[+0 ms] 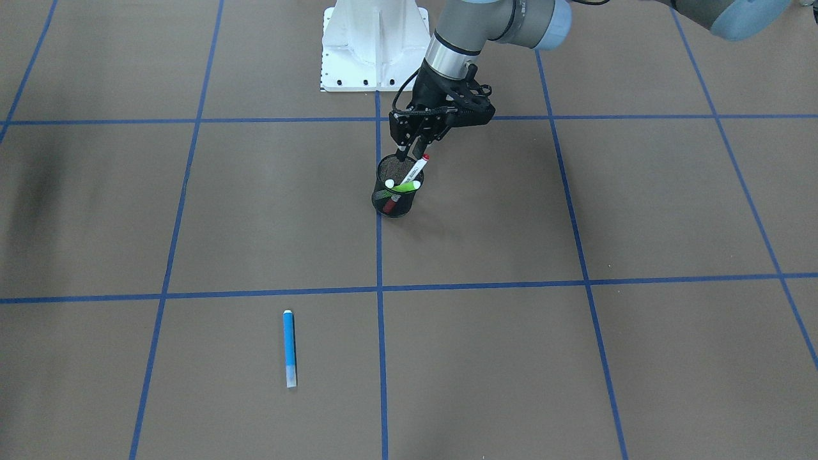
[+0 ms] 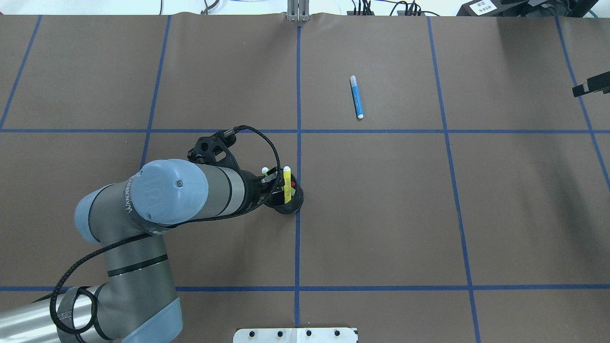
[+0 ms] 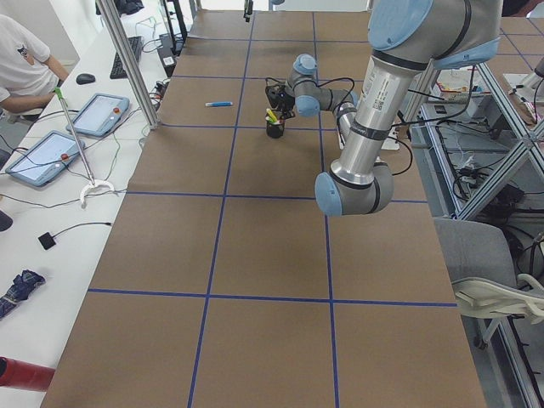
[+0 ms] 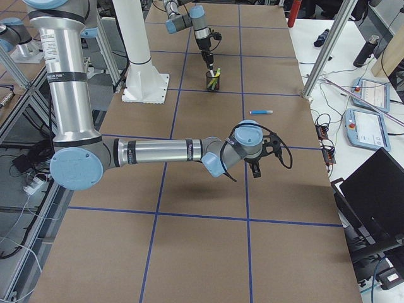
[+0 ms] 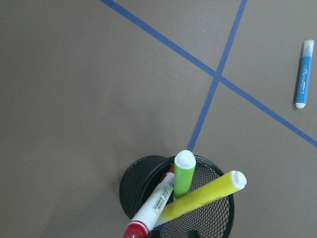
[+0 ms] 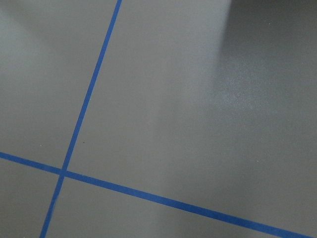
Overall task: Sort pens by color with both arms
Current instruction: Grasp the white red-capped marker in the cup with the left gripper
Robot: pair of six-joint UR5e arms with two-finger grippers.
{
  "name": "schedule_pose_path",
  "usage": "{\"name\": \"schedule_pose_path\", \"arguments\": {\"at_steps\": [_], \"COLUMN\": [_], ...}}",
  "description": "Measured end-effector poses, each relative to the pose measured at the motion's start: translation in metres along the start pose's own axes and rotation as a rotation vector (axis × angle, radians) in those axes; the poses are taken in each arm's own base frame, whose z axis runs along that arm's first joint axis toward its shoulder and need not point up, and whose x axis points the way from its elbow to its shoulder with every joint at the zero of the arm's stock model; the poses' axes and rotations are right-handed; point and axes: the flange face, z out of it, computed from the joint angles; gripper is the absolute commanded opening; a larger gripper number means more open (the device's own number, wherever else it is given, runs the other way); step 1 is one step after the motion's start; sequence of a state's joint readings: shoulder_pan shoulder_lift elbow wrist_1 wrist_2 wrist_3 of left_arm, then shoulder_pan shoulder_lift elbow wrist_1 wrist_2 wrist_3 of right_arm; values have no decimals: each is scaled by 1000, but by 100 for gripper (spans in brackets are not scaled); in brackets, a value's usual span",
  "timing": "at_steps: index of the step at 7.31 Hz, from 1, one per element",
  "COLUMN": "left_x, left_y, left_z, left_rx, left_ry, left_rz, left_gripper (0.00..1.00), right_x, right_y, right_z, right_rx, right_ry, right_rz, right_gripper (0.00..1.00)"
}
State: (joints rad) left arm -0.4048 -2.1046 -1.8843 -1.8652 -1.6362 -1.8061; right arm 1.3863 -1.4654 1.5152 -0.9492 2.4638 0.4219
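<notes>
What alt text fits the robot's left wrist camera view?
A black mesh cup holds a green pen, a yellow pen and a white pen with a red cap, seen from above. A blue pen lies apart on the brown table.

- Table point(image 1: 575, 358) is lit brightly and evenly from above.
- Only faint, soft-edged shadows are recorded: one beside the mesh cup point(image 1: 391, 201), and a broad dark smudge at the front view's left.
- Left wrist view is rendered sharp; the blue pen point(image 5: 301, 74) is crisp-edged.
- Right wrist view is soft, with a pale sheen patch and a darker upper right corner.
</notes>
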Motion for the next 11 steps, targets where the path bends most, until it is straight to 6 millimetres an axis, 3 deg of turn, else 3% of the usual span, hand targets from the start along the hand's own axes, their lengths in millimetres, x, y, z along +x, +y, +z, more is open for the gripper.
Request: {"name": "schedule_pose_path", "arguments": {"at_steps": [3, 4, 9, 11], "left_x": [4, 6, -3, 3], "left_y": [3, 5, 10, 22], "left_z": [-11, -16, 15, 16], "left_rx": [-11, -15, -15, -32], "left_ry": [22, 35, -19, -13], "left_rz": [-1, -1, -5, -8], "left_gripper": [98, 93, 79, 67], "right_x": [2, 3, 5, 5], "right_y": [1, 1, 2, 2], "right_z": [0, 0, 1, 1], "right_rx": [5, 8, 8, 8], "right_ry": [12, 20, 26, 26], "right_rz": [1, 1, 3, 3], "right_gripper": [100, 100, 100, 100]}}
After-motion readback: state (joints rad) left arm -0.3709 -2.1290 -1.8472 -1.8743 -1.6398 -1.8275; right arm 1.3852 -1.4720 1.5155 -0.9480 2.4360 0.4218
